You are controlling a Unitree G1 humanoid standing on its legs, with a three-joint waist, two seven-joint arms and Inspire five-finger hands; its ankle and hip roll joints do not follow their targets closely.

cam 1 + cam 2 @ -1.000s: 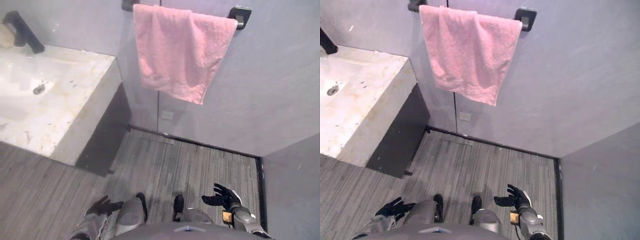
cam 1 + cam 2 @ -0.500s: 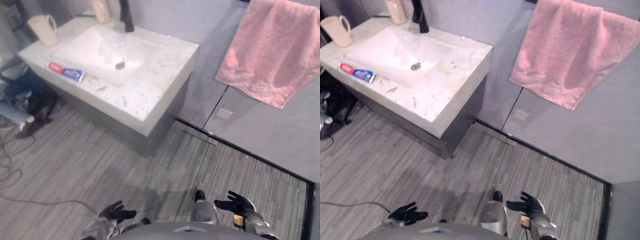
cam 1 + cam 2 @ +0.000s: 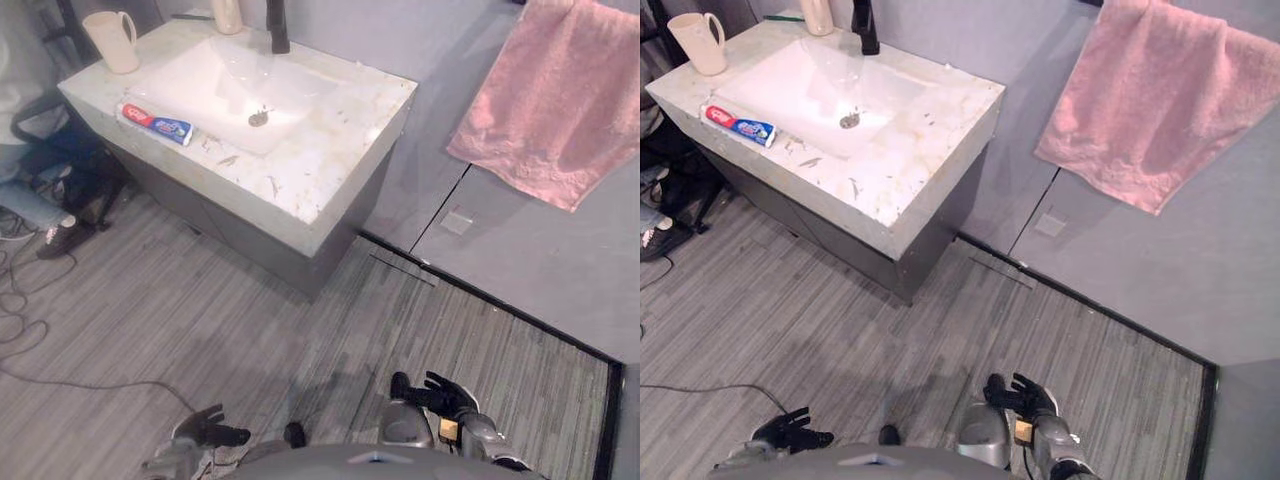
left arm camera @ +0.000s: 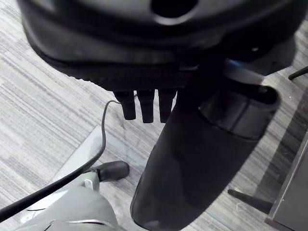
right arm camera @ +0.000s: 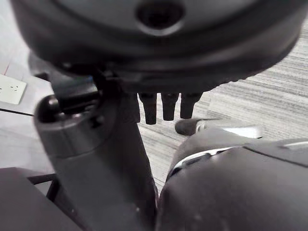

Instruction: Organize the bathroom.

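Two hands hang low and empty, fingers relaxed and apart: my left hand and right hand, both well short of the pale marbled vanity surface. Far ahead of the left fingers stand the cream ceramic mug and the red-and-blue toothpaste tube, lying flat beside the white basin. I'd step closer first, then reach for the tube. The pink terry towel hangs crookedly, far beyond the right fingers.
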